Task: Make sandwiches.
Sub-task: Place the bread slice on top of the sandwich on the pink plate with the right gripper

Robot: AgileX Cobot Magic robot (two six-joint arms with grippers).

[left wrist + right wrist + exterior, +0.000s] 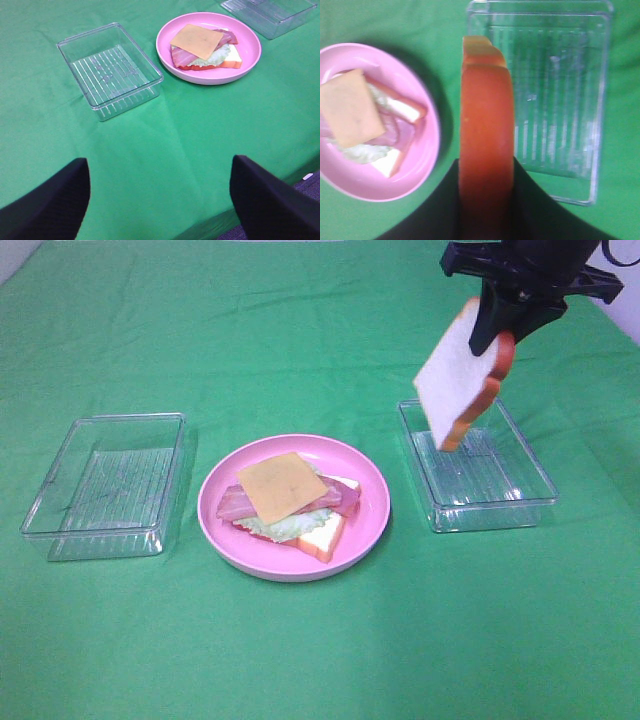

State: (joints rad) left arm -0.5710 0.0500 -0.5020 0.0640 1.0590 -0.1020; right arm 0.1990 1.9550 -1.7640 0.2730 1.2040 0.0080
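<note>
Bread slice [458,372] above right tray [478,480], plate [372,502] beside.

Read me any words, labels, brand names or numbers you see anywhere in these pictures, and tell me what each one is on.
None: no readable text, number or sign in any view.
Clear plastic rectangular trays: only moulded ridges, no label.
Round pink plate and yellow cheese square: plain.
White toy bread slice with orange-brown crust in the right gripper: unmarked.
Green cloth: plain.

Robot test bench; green cloth [300,660], toy food
</note>
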